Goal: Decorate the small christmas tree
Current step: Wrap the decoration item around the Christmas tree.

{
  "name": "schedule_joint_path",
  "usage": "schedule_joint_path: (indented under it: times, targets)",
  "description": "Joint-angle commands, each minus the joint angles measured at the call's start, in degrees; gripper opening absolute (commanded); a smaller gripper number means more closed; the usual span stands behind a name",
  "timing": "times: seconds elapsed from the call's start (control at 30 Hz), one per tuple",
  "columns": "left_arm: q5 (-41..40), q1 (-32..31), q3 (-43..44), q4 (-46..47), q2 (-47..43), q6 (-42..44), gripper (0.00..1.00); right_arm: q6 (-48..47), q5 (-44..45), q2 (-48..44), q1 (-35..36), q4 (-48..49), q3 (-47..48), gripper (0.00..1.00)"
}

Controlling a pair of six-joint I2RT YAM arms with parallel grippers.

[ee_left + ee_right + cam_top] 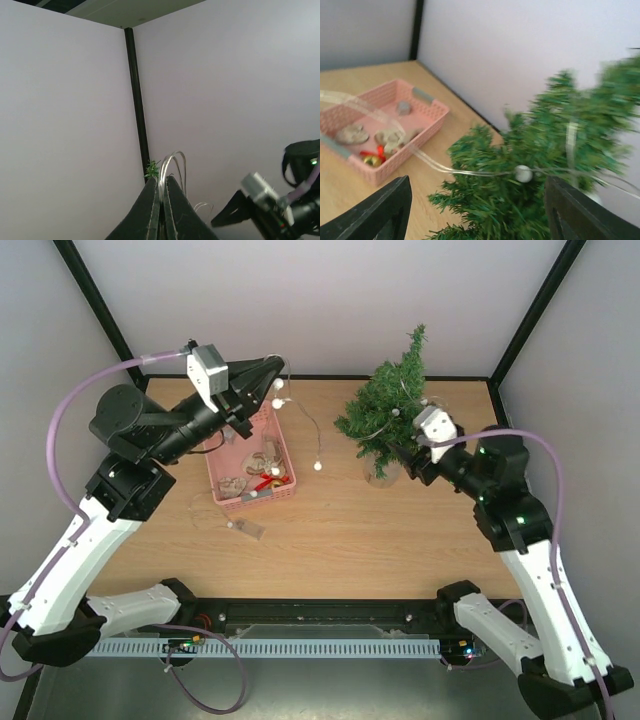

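Left jaws are fully closed: the left gripper (160, 182) pinches one clear light string (523, 173). Right jaws stand wide, and the right gripper (476, 182) straddles branches of the one small christmas tree (385, 410). The tree stands far right on the table (350, 530), beside one pink basket (285, 445), with its long axis vertical and its tip up. The bulb count is unclear, apparently several.

Left gripper (272, 378) is raised, jaws closed (fingers (150, 212) pressed together). Right gripper (476, 185) extends forward, jaws wide apart.

Blurred, edge-cropped small christmas tree (540, 135)
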Motion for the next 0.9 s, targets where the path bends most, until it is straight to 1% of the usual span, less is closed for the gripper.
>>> schedule_joint_path:
  times: [0.0, 0.03, 0.07, 0.17, 0.27, 0.37, 0.43, 0.67, 0.7, 0.8, 0.83, 0.87]
  targets:
    - [-0.4, 0.1, -0.2, 3.0, -1.5, 0.4, 0.02, -22.0, -12.7, 3.7, 0.1, 0.6, -0.5, 0.70]
    - [-0.4, 0.1, -0.3, 3.0, -1.5, 0.3, 0.02, -27.1, -13.6, 4.7, 0.3, -1.3, 0.1, 0.69]
    - [-0.4, 0.0, -0.3, 3.0, -1.6, 0.2, 0.02, -29.8, -13.7, 5.4, 0.5, -2.4, 0.2, 0.69]
    - [-0.3, 0.1, -0.3, 2.9, -1.5, 0.2, 0.02, -33.9, -12.2, 7.3, 1.8, -2.9, 0.6, 0.69]
    - [-0.3, 0.1, -0.8, 2.8, -1.5, 0.2, 0.02, -35.0, -9.4, 9.3, 2.7, -3.4, 1.8, 0.67]
    - [0.1, 0.1, -0.7, 2.5, -1.2, 0.1, 0.02, -35.7, -8.1, 11.9, 3.2, -4.5, 2.6, 0.59]
    - [0.2, 0.1, -0.8, 2.4, -1.2, 0.1, 0.02, -36.4, -6.8, 13.2, 4.1, -4.6, 2.4, 0.56]
    - [-0.3, 0.1, -1.1, 2.3, -1.3, 0.1, 0.02, -37.9, -0.2, 15.1, 7.7, -1.7, 2.1, 0.54]
    - [-0.4, 0.1, -1.0, 2.2, -1.2, 0.0, 0.02, -37.8, 1.0, 15.0, 7.9, -0.5, 1.9, 0.52]
    - [-0.4, 0.1, -1.2, 2.2, -1.2, -0.4, 0.02, -37.7, 4.2, 14.1, 8.0, 3.4, 0.2, 0.36]
    - [-0.4, 0.1, -1.3, 2.2, -1.2, -0.7, 0.02, -38.0, 4.9, 13.8, 8.0, 4.1, -0.4, 0.34]
    - [-0.4, 0.1, -1.4, 2.2, -1.2, -0.9, 0.02, -38.0, 5.6, 13.5, 8.0, 4.9, -0.9, 0.33]
